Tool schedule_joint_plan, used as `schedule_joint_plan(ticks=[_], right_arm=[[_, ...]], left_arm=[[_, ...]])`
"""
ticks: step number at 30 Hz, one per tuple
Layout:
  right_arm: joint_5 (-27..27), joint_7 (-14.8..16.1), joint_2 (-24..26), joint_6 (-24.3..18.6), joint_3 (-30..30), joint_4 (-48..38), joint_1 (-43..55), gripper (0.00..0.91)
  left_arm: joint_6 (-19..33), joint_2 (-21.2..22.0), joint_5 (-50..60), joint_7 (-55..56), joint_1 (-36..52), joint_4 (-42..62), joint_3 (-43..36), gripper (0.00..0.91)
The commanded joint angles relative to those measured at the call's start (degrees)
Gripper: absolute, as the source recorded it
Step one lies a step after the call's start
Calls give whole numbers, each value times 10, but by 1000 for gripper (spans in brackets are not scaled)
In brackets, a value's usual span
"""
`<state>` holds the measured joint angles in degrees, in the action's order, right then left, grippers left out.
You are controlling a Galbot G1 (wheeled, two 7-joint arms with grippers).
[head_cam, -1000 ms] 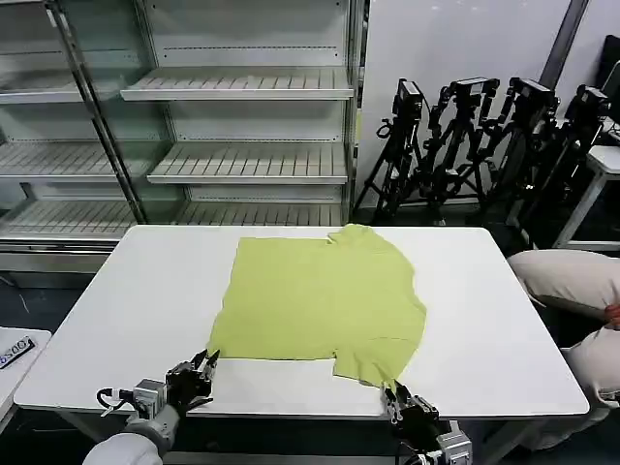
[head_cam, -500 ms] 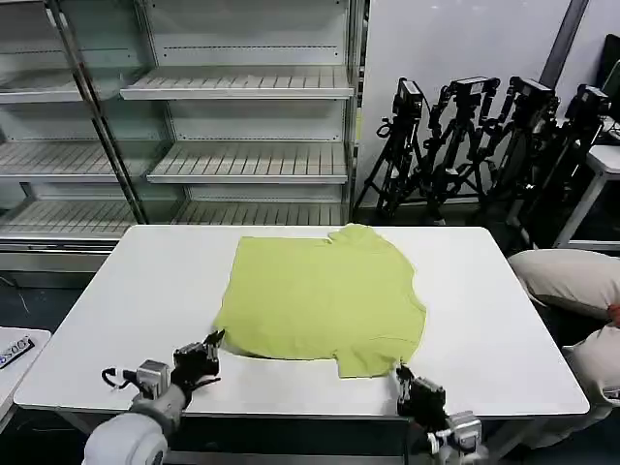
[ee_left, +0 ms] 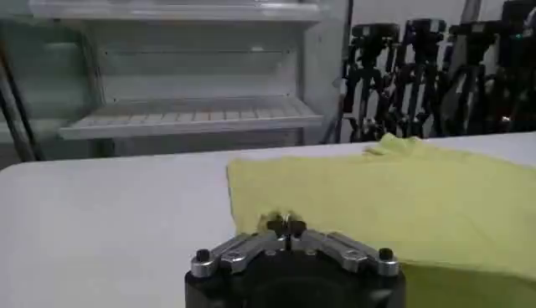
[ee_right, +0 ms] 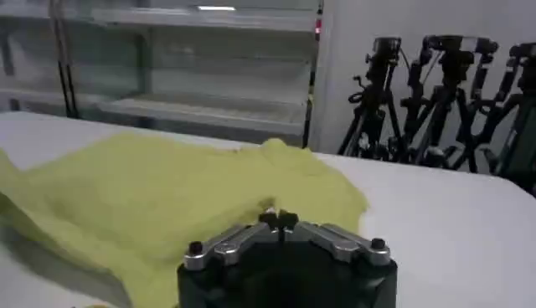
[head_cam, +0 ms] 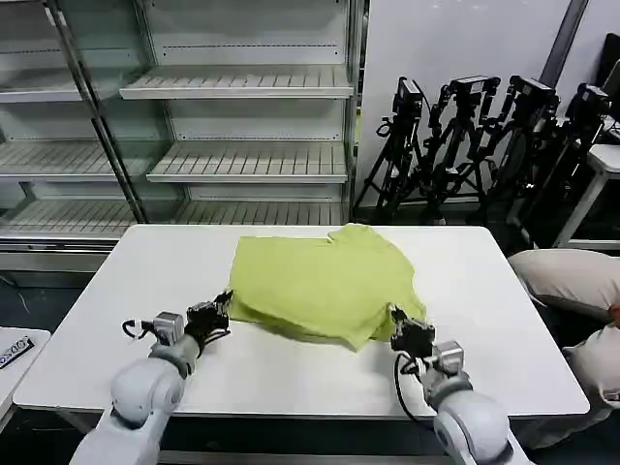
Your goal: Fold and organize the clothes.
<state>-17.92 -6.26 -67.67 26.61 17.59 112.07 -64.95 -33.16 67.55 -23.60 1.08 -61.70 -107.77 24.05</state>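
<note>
T-shirt: lime tee (head_cam: 325, 281) lying on the white table (head_cam: 145, 281), mid-table; near side edge and sleeve lifted and doubled back over the body – collar end pointing to the right.
Left gripper: (head_cam: 221, 308) at the near-left hem corner, fingers pinched together on the fabric – we are seeing a small tuft of lime cloth between the tips in the left wrist view (ee_left: 286, 224).
Right gripper: (head_cam: 397, 325) at the near sleeve, fingers closed too, cloth caught at the tips (ee_right: 278, 219).
Key relation: shirt body lying straight ahead of both grippers, away from us; its long axis is running left-to-right, the held side edge lying crosswise between the two grippers. Both arms about equally near, one at the hem corner, one at the sleeve.
Step, our judgement: we are folding the near side toward the far side, fold partly over.
Next move needs: both grippers travelling far-ward together, keeping the near side edge taut so it lands square.
Risk: thin fabric – could bunch or slip out of one pinch.
</note>
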Motion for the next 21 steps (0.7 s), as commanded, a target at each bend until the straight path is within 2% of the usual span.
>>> schedule_joint_plan(ticks=[1, 9, 15, 16, 17, 18, 21], right_arm=[[7, 5, -17, -7, -22, -114, 121, 0], [22, 10, -37, -27, -34, -169, 150, 0], [26, 14, -41, -26, -38, -172, 155, 0], [26, 15, -41, -25, -38, -173, 155, 0], [28, 15, -41, -25, -38, -174, 154, 81], [30, 14, -41, -24, -38, -175, 153, 907], [36, 14, -42, -12, -37, -177, 151, 907]], left_arm=[[1, 6, -12, -3, 103, 125, -10, 10], [1, 0, -10, -7, 103, 150, -13, 10], [3, -3, -8, -10, 109, 153, -22, 20], [5, -3, -7, -11, 111, 155, -23, 252], [6, -3, -6, -11, 113, 156, -24, 907], [5, -3, -2, -10, 116, 159, -26, 907], [5, -4, 4, -9, 117, 161, -28, 907]])
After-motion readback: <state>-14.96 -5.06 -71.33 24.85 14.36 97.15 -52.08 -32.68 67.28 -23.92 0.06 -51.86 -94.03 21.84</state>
